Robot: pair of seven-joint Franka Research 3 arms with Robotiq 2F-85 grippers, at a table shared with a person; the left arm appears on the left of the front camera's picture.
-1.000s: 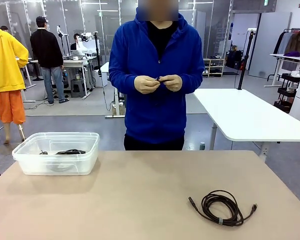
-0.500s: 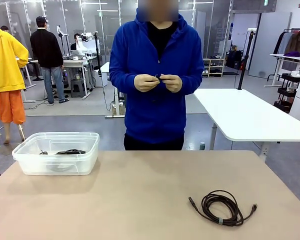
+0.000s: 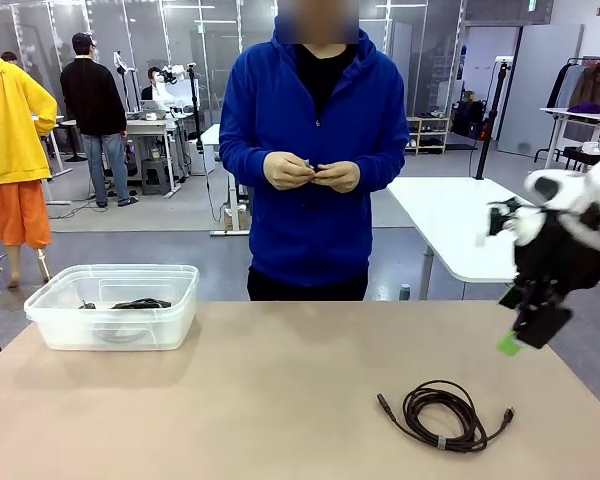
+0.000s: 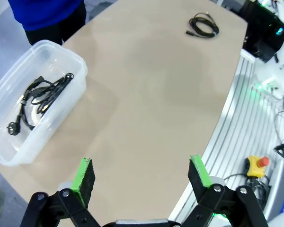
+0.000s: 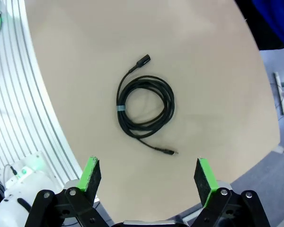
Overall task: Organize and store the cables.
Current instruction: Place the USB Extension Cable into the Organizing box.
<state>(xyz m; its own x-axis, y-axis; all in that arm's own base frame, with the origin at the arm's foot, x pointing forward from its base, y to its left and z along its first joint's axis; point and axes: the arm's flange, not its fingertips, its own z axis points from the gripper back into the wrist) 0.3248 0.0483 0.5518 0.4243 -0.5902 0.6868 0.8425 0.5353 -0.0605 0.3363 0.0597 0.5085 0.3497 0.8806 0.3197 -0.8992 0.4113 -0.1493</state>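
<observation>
Left gripper hangs high over the table edge, fingers spread wide, nothing in them. The clear plastic bin of black cables sits ahead to its left. Person's hands pinch something small, maybe a tie. Right gripper, also spread and empty, moves in high from the right toward the coiled cable, with bare tabletop all around.

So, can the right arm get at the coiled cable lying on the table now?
Probably yes. The right claw is open and hangs above the table, looking down at the cable. The cable lies alone, and nothing stands between them.
</observation>
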